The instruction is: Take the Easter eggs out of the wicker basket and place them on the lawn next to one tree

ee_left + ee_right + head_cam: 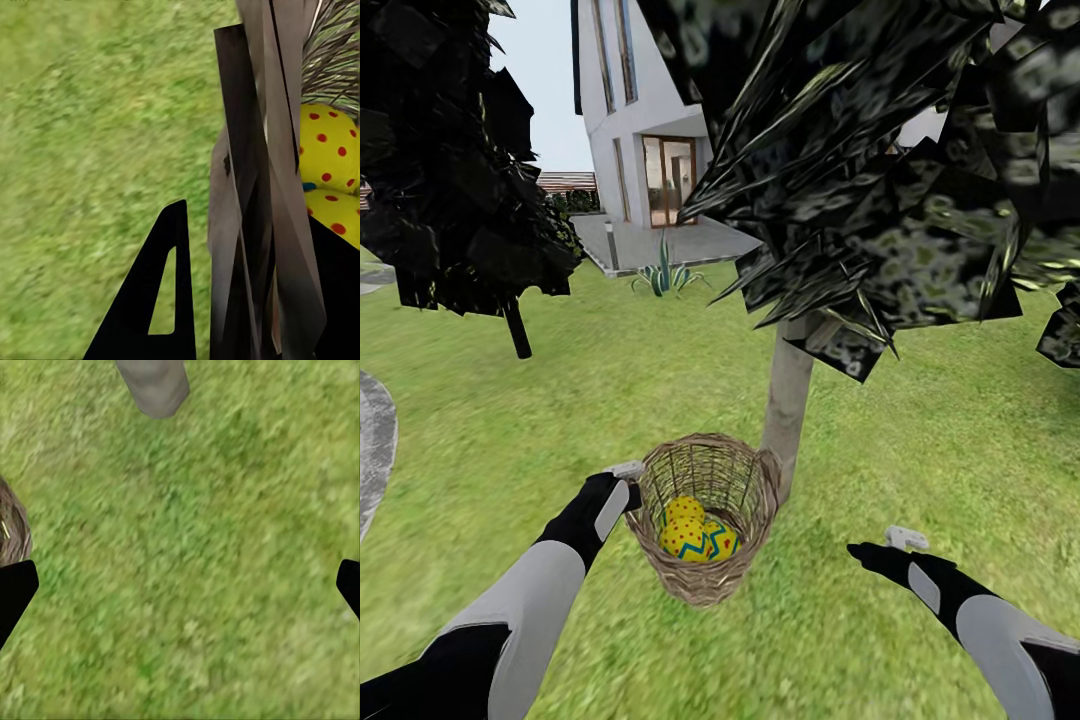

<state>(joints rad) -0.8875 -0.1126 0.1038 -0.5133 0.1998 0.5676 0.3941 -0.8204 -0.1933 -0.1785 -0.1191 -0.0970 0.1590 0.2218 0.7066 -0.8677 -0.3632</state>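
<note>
The wicker basket (705, 515) sits close in front of me, just before the pale trunk of the tree (790, 400), tilted toward me. The yellow Easter eggs (695, 535) with red dots and blue zigzags lie together in its bottom. My left gripper (625, 480) is shut on the basket's left rim. The left wrist view shows my left gripper (255, 225) clamped over the basket wall (262, 150), with two eggs (330, 146) inside. To the basket's right, my right gripper (895, 545) hovers open over the lawn (920, 430). The right wrist view shows the right gripper (180, 585) spread wide above bare grass, with the trunk (154, 386) ahead and the basket's edge (11, 529) at the side.
A black-leaved tree with a thin dark trunk (515, 335) stands at the left. A grey paved patch (372, 440) borders the left edge. Farther back are a spiky plant (665, 275), a grey terrace and the white house (640, 100). Low foliage (880, 180) hangs overhead.
</note>
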